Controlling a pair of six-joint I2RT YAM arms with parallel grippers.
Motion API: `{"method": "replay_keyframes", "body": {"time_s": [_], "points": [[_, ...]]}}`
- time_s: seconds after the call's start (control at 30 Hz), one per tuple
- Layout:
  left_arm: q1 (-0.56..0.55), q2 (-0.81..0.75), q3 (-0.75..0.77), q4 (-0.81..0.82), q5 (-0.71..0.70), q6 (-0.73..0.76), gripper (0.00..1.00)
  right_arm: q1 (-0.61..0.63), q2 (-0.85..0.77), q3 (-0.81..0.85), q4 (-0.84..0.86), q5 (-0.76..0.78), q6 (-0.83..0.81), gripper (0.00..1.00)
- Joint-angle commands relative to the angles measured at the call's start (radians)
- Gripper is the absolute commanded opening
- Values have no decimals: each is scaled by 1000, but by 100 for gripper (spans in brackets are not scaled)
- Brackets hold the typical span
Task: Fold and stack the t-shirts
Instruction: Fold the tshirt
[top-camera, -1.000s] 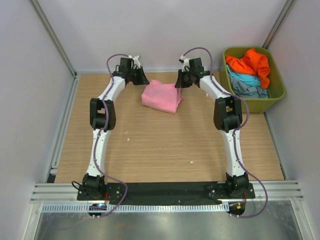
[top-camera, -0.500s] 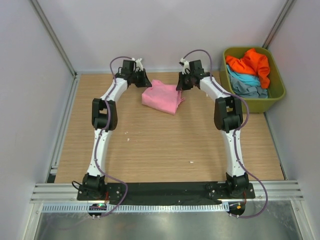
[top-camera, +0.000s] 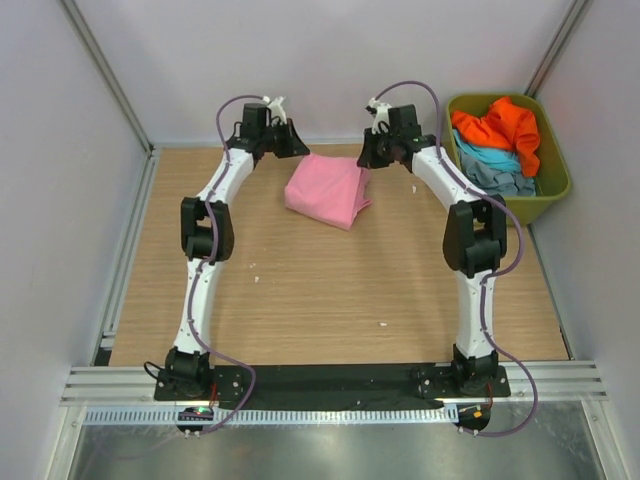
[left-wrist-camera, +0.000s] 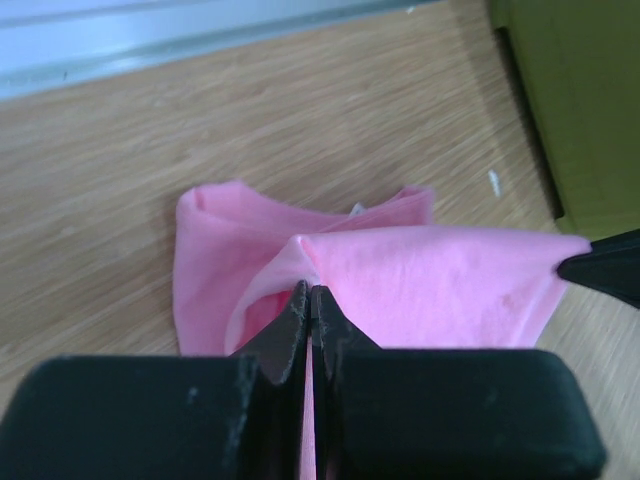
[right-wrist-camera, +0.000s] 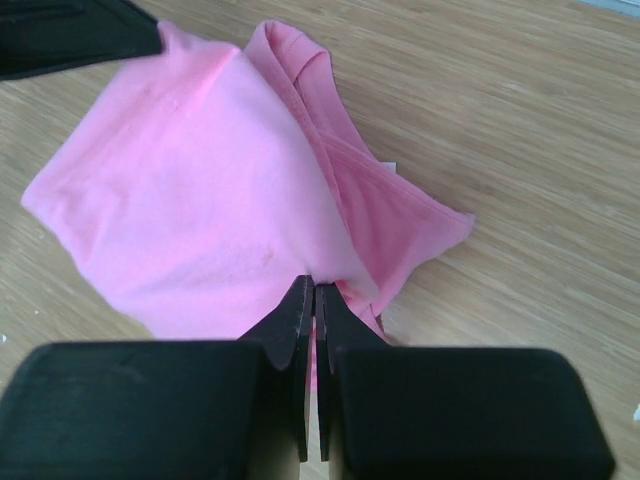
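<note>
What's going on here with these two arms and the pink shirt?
Two robot arms are working on a pink t-shirt at the far side of the table. The left gripper and the right gripper are each shut on a corner of it, lifting one layer that hangs loose between them. An orange shirt, a light blue shirt and a grey-blue shirt lie crumpled in the green tub, not yet folded.

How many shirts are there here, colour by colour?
pink shirt: 1
orange shirt: 1
light blue shirt: 1
grey-blue shirt: 1
Total: 4 showing; the last three lie in the tub, which may hide more.
</note>
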Motion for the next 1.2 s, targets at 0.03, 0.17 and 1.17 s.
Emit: {"method": "replay_keyframes", "body": {"time_s": [0.03, 0.17, 1.17], "points": [[-16, -75, 68, 110, 41, -19, 0, -3, -107, -58, 26, 24, -16, 2], [-19, -48, 88, 150, 41, -18, 0, -8, -115, -87, 25, 40, -30, 1], [-21, -330, -467, 133, 575, -445, 44, 1, 79, -43, 153, -326, 381, 52]]}}
